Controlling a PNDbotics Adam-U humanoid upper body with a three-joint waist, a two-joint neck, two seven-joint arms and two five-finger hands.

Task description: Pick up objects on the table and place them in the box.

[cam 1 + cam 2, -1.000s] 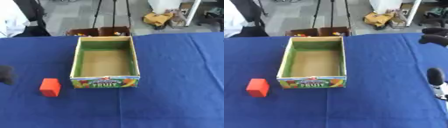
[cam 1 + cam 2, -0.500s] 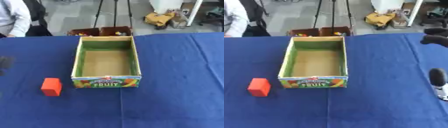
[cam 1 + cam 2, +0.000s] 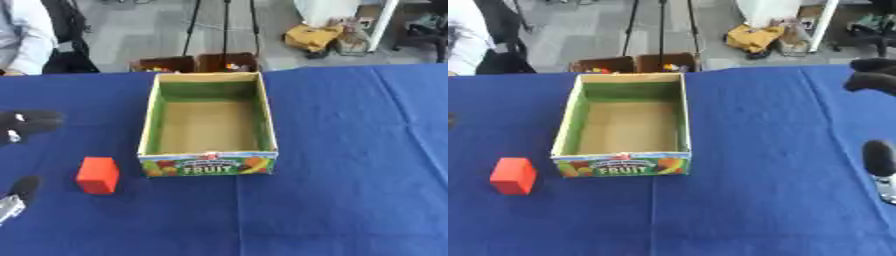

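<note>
A red block [image 3: 97, 175] stands on the blue tablecloth, just left of the box's front left corner. The cardboard box [image 3: 147, 131] has green inner walls and a "FRUIT" label on its front; nothing lies inside it. My left hand [image 3: 29, 122] shows at the left edge, black fingers above and the thumb [image 3: 23, 188] lower down, spread apart, with the block a short way to their right and untouched. My right hand [image 3: 871, 80] shows at the right edge in the right eye view, its thumb [image 3: 878, 157] below, open and holding nothing.
The blue-covered table [image 3: 350, 150] fills the view. Beyond its far edge stand two small brown bins [image 3: 197, 63], tripod legs and a yellow bag [image 3: 312, 36] on the floor. A person [image 3: 22, 37] stands at the far left.
My left hand has come further in from the left edge, and higher. The block, the box and my right hand stay where they were.
</note>
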